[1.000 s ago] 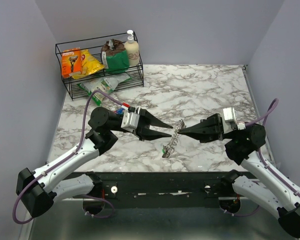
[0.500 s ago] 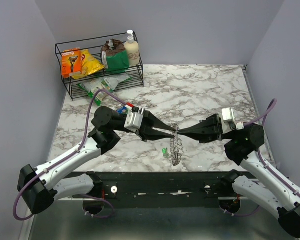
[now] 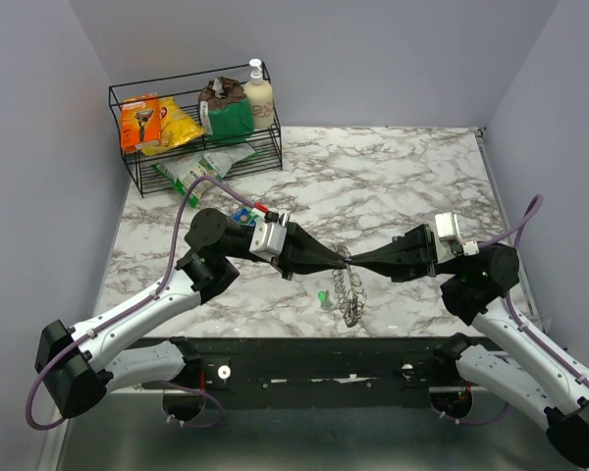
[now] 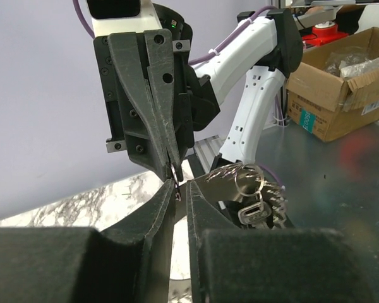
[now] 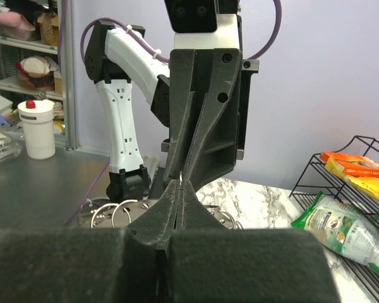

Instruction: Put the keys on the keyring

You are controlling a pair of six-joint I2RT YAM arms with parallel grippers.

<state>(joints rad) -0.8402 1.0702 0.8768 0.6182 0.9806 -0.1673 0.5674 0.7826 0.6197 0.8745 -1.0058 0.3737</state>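
Now that the left gripper (image 3: 336, 257) has reached the keyring (image 3: 348, 290) pinched by the right gripper (image 3: 354, 261), its fingers (image 4: 150, 214) narrowed to a slit, grip uncertain, threading looks near; green key (image 3: 323, 296) lies beside the keyring.

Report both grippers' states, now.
Left gripper: narrow gap, tips at the keyring; whether it grips cannot be told.
Right gripper: closed, holding the keyring.
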